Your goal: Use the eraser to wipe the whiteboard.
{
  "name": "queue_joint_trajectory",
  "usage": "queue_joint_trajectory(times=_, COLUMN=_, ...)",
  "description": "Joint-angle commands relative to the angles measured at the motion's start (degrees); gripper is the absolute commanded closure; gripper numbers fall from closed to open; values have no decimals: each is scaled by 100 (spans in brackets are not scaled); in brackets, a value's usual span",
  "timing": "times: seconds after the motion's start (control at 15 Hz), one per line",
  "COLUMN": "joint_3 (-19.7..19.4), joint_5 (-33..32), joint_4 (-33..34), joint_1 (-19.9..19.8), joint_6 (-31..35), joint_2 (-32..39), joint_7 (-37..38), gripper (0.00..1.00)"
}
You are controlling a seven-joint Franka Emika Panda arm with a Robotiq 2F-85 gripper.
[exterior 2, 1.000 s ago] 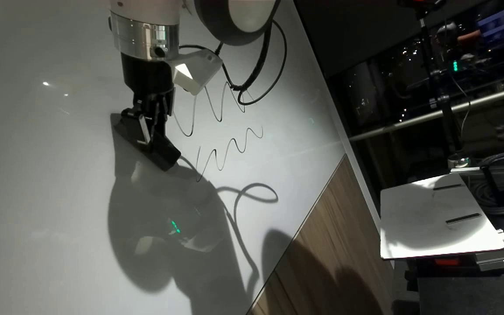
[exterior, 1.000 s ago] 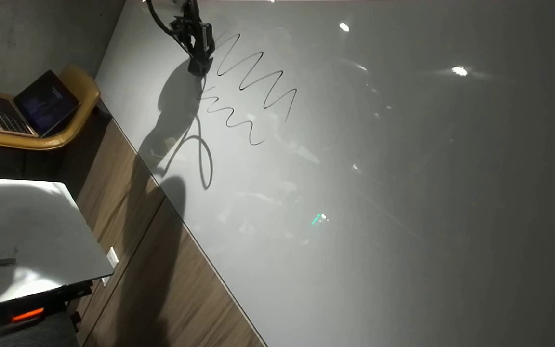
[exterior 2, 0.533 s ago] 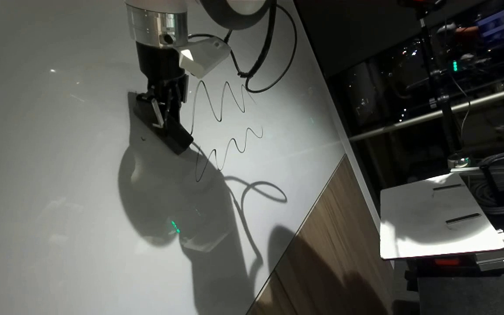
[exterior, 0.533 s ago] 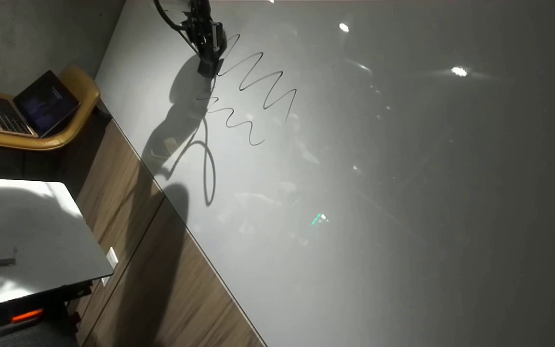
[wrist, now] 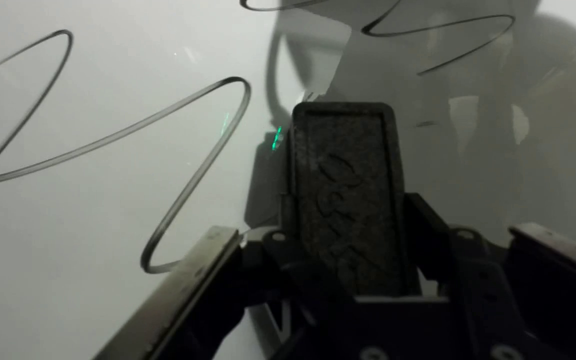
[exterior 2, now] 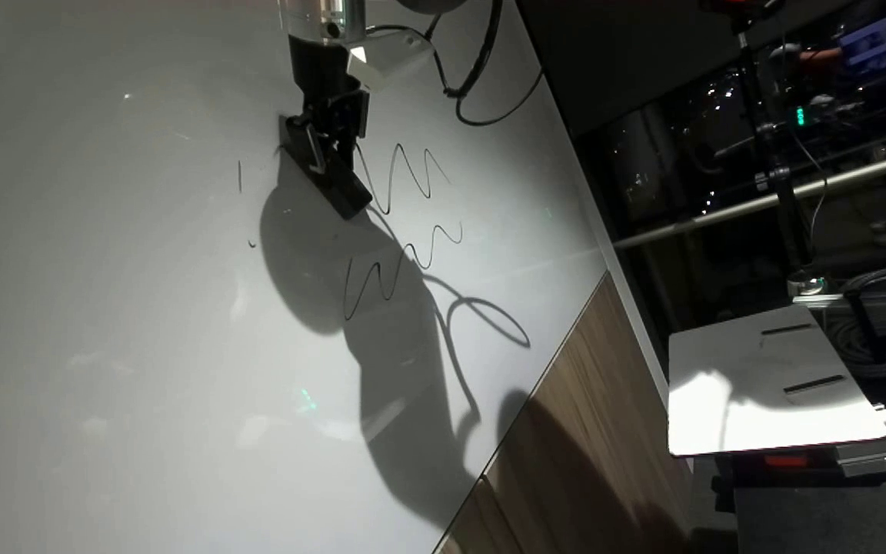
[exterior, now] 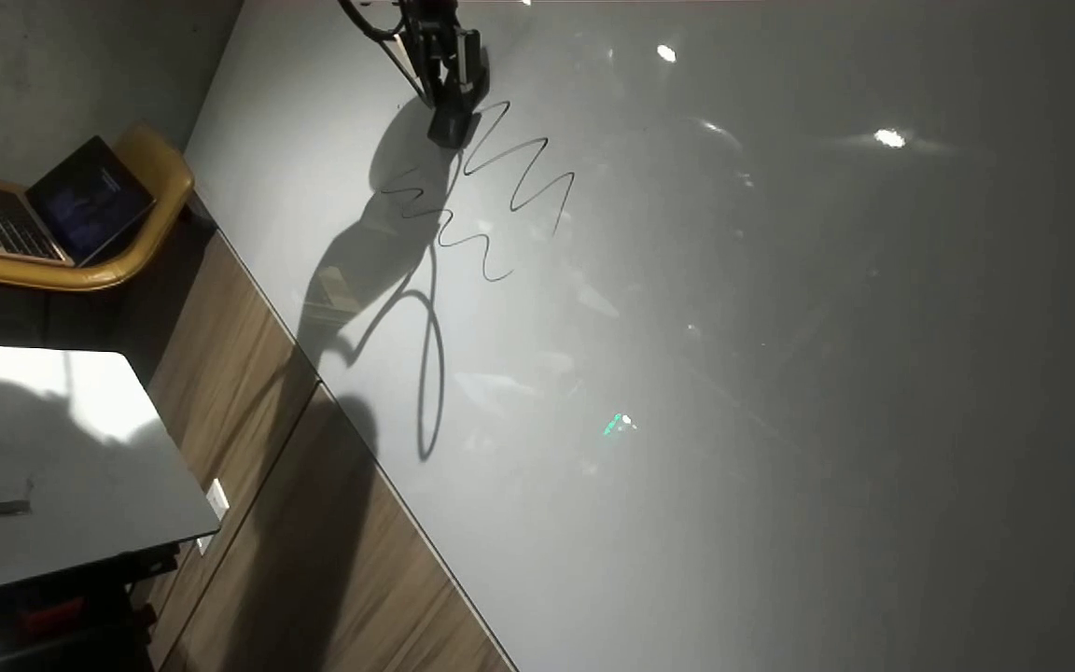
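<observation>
The whiteboard (exterior: 780,485) fills most of both exterior views (exterior 2: 104,346). My gripper (wrist: 350,220) is shut on the dark eraser (wrist: 343,145), with fingers on both long sides. The eraser also shows tilted in both exterior views (exterior: 450,129) (exterior 2: 349,196), against or very close to the board. Its wiping face is hidden. A long upper zigzag line (exterior: 547,140) runs right of the eraser and shows large in the wrist view (wrist: 245,92). A smaller wavy line (exterior 2: 410,246) lies below it, partly in shadow. A short mark (exterior 2: 240,177) stands left of the eraser.
A wood panel (exterior: 360,551) borders the board's lower edge. A small white tabletop (exterior 2: 774,385) stands beside it. A laptop (exterior: 94,201) sits on a yellow chair (exterior: 160,173). A black cable (exterior 2: 481,69) loops from the arm, whose shadow covers part of the board.
My gripper and the eraser have moved right along the upper line in both exterior views. Part of that line behind the eraser no longer shows; small marks come into view there.
</observation>
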Motion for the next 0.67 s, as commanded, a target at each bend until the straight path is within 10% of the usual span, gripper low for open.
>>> queue_joint_trajectory(times=0.0, joint_3=-240, joint_5=213, joint_4=760, joint_1=-352, joint_6=139, joint_2=381, joint_7=-627, gripper=71)
queue_joint_trajectory(times=0.6, joint_3=384, joint_5=162, joint_4=2183, joint_1=357, joint_6=-1230, joint_2=1171, joint_7=-238, gripper=71)
